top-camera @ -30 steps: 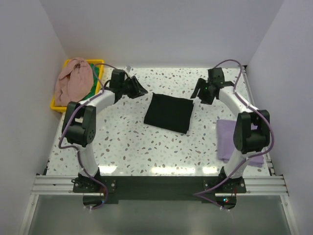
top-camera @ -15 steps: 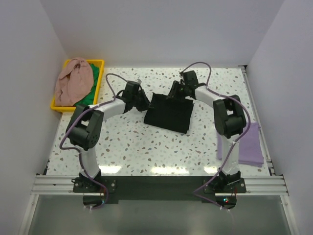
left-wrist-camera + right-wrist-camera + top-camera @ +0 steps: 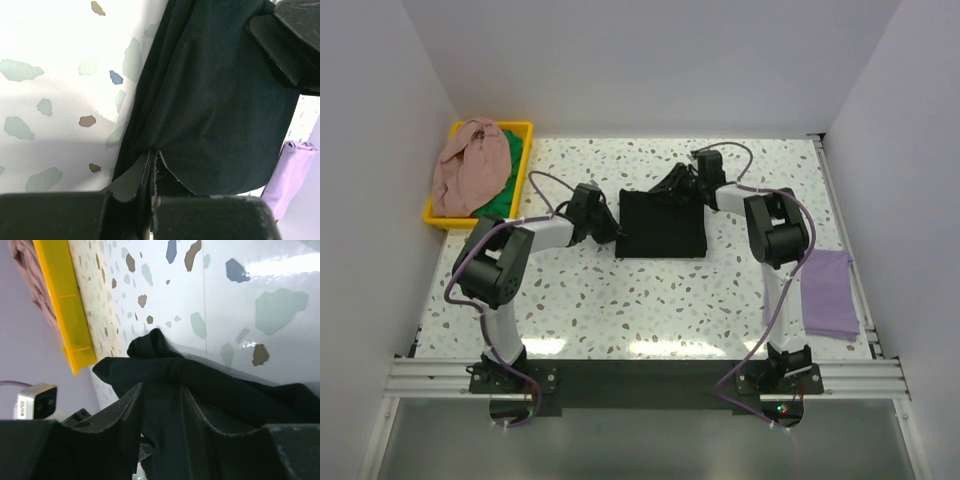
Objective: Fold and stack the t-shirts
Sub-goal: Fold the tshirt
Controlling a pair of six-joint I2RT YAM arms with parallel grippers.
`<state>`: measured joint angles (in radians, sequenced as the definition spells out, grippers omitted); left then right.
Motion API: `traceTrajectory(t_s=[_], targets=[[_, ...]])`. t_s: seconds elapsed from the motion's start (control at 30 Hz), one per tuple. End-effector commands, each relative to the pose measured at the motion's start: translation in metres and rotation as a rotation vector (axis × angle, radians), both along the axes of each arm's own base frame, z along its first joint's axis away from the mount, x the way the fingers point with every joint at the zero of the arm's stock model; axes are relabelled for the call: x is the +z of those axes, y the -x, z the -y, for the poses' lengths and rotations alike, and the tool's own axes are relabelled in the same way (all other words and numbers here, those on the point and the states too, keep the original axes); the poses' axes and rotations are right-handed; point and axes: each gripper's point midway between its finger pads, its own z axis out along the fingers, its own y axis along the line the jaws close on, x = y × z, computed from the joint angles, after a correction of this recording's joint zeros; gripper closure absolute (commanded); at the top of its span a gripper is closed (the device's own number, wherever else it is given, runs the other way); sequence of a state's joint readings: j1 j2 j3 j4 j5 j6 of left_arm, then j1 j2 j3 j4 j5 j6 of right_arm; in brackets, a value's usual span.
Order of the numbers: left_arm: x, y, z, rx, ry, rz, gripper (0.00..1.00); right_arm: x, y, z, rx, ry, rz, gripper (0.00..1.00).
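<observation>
Two arms [image 3: 545, 228] bent inward low over the tabletop [image 3: 620, 300], left gripper [image 3: 605, 221] pinched tight on the black t-shirt's [image 3: 662, 228] left edge, right gripper [image 3: 672, 188] clamping bunched cloth at its far edge, mid-tabletop.

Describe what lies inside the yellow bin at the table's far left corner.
The yellow bin holds a dusty pink t-shirt heaped on top, with a green t-shirt showing beneath its right side. Whatever lies under them, and the bin's floor, is covered.

Colours logged: black shirt [image 3: 660, 225] plain | lavender shirt [image 3: 828, 292] plain | pink shirt [image 3: 465, 165] | green shirt [image 3: 498, 203] | bin [image 3: 520, 126] yellow | table [image 3: 620, 290] white, speckled grey-brown-blue
</observation>
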<state>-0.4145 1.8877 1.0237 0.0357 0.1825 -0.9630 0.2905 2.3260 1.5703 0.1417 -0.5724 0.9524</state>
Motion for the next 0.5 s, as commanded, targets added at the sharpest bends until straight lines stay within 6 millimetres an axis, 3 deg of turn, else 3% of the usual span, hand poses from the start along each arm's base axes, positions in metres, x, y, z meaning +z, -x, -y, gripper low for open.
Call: traceTrajectory(t_s=[0.0, 0.07, 0.13, 0.3, 0.33, 0.37, 0.4, 0.43, 0.47], targets=[[-0.012, 0.009, -0.015, 0.041, -0.043, -0.034, 1.0, 0.024, -0.021, 0.012, -0.055, -0.125, 0.051, 0.6], [-0.009, 0.007, -0.013, 0.032, -0.036, -0.022, 1.0, 0.033, -0.022, 0.015, -0.048, -0.132, 0.064, 0.6], [-0.003, 0.003, -0.011, 0.026, -0.033, -0.008, 1.0, 0.054, -0.021, 0.019, -0.035, -0.137, 0.102, 0.59], [0.026, -0.013, -0.003, -0.022, -0.033, 0.053, 1.0, 0.095, -0.011, 0.036, -0.036, -0.122, 0.16, 0.55], [0.04, -0.023, 0.0, -0.025, -0.023, 0.085, 1.0, 0.089, -0.004, 0.038, -0.037, -0.098, 0.143, 0.54], [0.048, -0.026, 0.001, -0.03, -0.029, 0.102, 1.0, 0.101, 0.002, 0.038, -0.029, -0.095, 0.161, 0.53], [0.063, -0.034, 0.004, -0.031, -0.019, 0.137, 1.0, 0.102, 0.008, 0.037, -0.021, -0.09, 0.159, 0.53], [0.07, -0.039, 0.005, -0.034, -0.017, 0.156, 1.0, 0.09, 0.022, 0.032, -0.003, -0.078, 0.133, 0.53], [0.074, -0.043, 0.006, -0.033, -0.017, 0.165, 1.0, 0.094, 0.029, 0.03, 0.005, -0.077, 0.138, 0.53]])
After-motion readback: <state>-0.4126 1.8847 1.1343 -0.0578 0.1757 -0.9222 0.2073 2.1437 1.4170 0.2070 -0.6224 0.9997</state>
